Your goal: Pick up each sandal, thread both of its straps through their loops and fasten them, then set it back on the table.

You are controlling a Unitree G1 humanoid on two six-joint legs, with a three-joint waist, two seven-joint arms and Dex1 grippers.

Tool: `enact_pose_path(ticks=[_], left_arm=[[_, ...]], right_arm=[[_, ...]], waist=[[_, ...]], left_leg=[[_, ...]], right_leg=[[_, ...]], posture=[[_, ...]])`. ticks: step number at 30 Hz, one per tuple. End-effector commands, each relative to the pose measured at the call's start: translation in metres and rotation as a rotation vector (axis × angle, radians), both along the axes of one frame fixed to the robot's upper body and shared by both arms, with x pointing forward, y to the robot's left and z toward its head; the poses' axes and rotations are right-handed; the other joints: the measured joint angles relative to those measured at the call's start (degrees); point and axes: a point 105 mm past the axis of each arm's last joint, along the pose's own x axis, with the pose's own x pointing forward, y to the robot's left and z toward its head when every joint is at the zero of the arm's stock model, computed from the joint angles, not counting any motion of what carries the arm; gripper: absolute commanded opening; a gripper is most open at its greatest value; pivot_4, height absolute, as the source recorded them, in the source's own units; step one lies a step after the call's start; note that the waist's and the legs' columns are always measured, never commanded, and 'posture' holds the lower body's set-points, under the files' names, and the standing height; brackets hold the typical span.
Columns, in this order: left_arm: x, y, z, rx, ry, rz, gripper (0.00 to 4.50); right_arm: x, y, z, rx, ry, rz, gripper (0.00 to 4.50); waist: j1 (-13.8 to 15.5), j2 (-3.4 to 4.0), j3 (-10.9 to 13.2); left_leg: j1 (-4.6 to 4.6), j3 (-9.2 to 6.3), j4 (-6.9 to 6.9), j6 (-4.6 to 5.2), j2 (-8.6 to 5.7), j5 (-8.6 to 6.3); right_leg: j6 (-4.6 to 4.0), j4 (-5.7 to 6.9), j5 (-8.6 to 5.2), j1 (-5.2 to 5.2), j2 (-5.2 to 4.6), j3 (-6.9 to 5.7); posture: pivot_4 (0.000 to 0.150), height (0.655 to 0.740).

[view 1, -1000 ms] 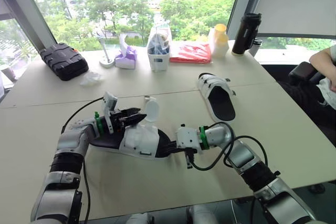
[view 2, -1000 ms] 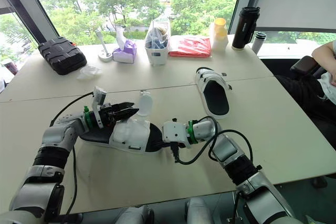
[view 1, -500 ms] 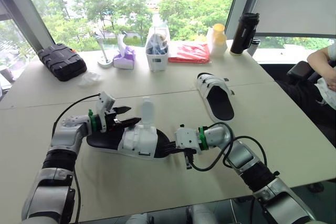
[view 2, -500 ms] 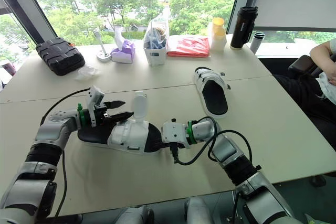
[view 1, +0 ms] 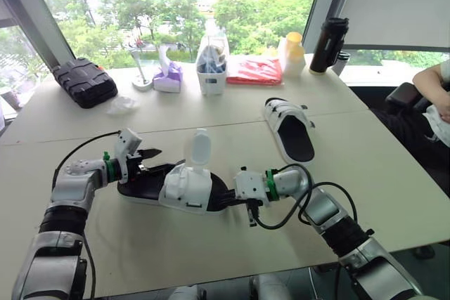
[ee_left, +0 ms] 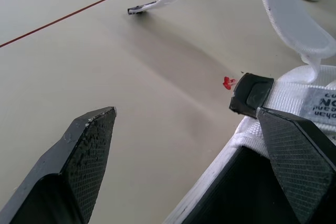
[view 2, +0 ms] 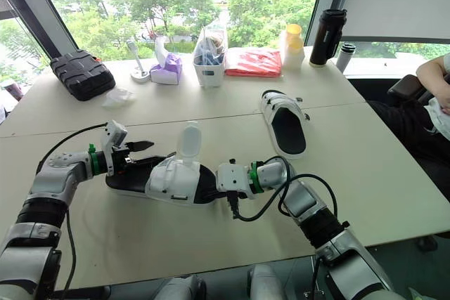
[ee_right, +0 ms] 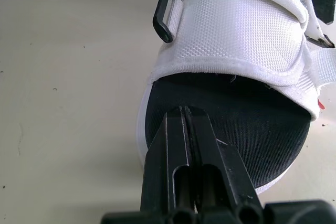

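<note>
While the left jaws are hanging wide apart at the heel end of the near sandal (view 1: pixel 176 186), gripping nothing, that sandal is lying flat on the tabletop (view 1: pixel 155 244) between the two arms. Nearer the toe than the heel, one white strap (view 1: pixel 199 151) is standing up loose off the upper, not threaded through any loop (ee_right: pixel 156 18). At the toe end the right jaws are sitting closed together, tips against the black footbed, apparently bracing it rather than pinching it. Farther right, the second sandal (view 1: pixel 292 130) is lying well apart. My read is that strap threading on the near sandal is underway. Next, the left jaws are going to need to close on the loose strap tip and feed it through its loop while the right is steadying the toe.
</note>
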Motion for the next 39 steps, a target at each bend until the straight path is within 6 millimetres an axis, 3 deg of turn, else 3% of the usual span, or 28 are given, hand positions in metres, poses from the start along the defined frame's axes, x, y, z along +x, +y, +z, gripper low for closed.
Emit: enact_pose_path(ticks=[1, 4, 9, 16, 25, 32, 39], left_arm=[[-0.008, 0.019, 0.01, 0.031, -0.014, -0.013, 4.45], [-0.012, 0.029, 0.007, 0.085, -0.019, -0.026, 4.45], [0.01, 0.04, 0.015, 0.096, -0.121, 0.095, 4.45], [0.028, 0.022, 0.017, 0.108, -0.169, 0.066, 4.45], [-0.004, 0.001, 0.004, 0.123, -0.032, -0.223, 4.45], [-0.02, 0.002, 0.014, 0.108, 0.015, -0.27, 4.45], [-0.031, -0.018, 0.024, 0.048, 0.031, -0.308, 4.45]], right_arm=[[-0.004, -0.002, -0.01, -0.043, 0.021, 0.012, 0.0], [-0.001, -0.002, -0.007, -0.034, 0.014, 0.006, 0.0], [0.004, -0.001, -0.001, -0.023, 0.0, -0.002, 0.0], [0.005, -0.002, 0.003, -0.02, -0.013, 0.0, 0.0], [0.014, 0.004, 0.016, 0.082, -0.042, -0.068, 0.0], [0.017, 0.014, 0.009, 0.145, -0.059, -0.103, 0.0], [0.008, 0.031, 0.015, 0.237, -0.021, -0.06, 0.0]], waist=[[-0.08, 0.0, 0.0], [-0.11, 0.02, 0.01], [0.48, 0.0, 0.01], [1.12, 0.0, 0.01], [1.07, 0.02, 0.02], [0.96, 0.02, 0.05], [0.95, 0.03, 0.06]], left_leg=[[-0.01, 0.0, 0.0, 0.0, 0.0, 0.0], [-0.02, 0.0, -0.01, 0.0, 0.0, 0.0], [-0.01, -0.01, 0.02, 0.0, 0.0, 0.0], [-0.01, 0.01, 0.05, -0.01, -0.02, 0.01], [-0.07, 0.04, 0.03, 0.0, -0.03, 0.01], [-0.1, 0.03, 0.02, 0.0, 0.0, 0.01], [-0.11, 0.03, 0.01, 0.0, 0.02, 0.01]], right_leg=[[0.0, 0.0, 0.0, -0.01, 0.0, 0.0], [0.0, -0.01, 0.0, -0.02, 0.0, 0.0], [0.0, 0.0, 0.0, 0.01, 0.0, -0.04], [0.0, 0.02, 0.01, 0.01, 0.01, -0.04], [0.0, 0.03, 0.01, -0.07, 0.0, -0.03], [0.0, 0.04, 0.0, -0.11, 0.03, -0.03], [0.0, 0.04, 0.0, -0.13, 0.03, -0.02]], posture=[[0.15, 0.74], [0.15, 0.74], [0.15, 0.74], [0.15, 0.74], [0.15, 0.74], [0.15, 0.74], [0.15, 0.74]])
